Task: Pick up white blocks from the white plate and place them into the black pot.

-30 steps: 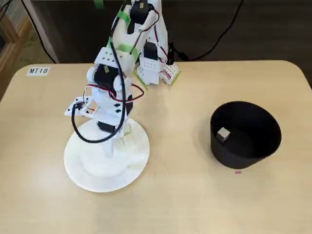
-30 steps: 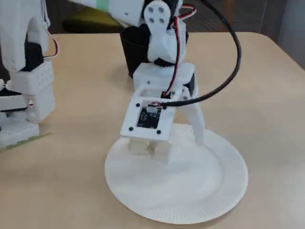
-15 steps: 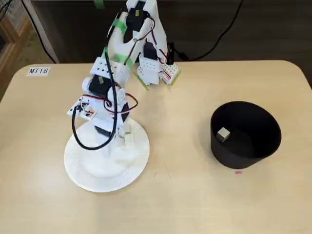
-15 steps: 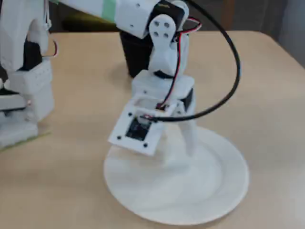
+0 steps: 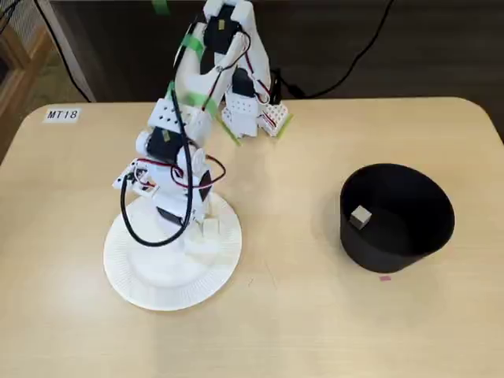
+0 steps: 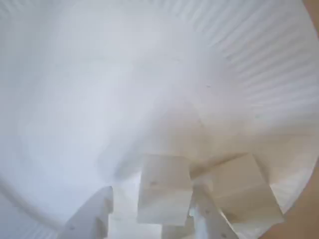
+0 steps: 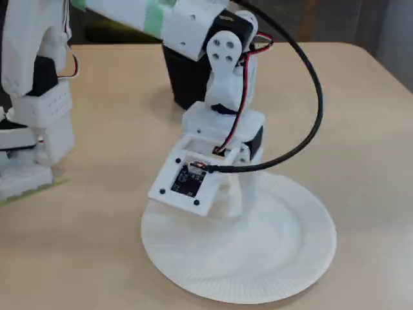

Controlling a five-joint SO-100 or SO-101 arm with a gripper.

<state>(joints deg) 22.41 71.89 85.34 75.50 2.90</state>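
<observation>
The white plate (image 5: 157, 283) lies at the table's left and fills the wrist view (image 6: 99, 99). My gripper (image 6: 153, 195) is down on the plate's right part, and it also shows in both fixed views (image 5: 203, 228) (image 7: 237, 201). Its jaws stand open on either side of one white block (image 6: 164, 194), with a gap on the left side. A second block (image 6: 244, 191) touches it on the right. A fainter third block (image 6: 222, 127) seems to lie just beyond. The black pot (image 5: 398, 236) stands at the right with one block (image 5: 361, 216) inside.
The arm's base (image 5: 252, 110) stands at the table's back edge, with cables looping over the plate. A label reading MT18 (image 5: 62, 115) is at the back left corner. A small pink mark (image 5: 384, 277) lies in front of the pot.
</observation>
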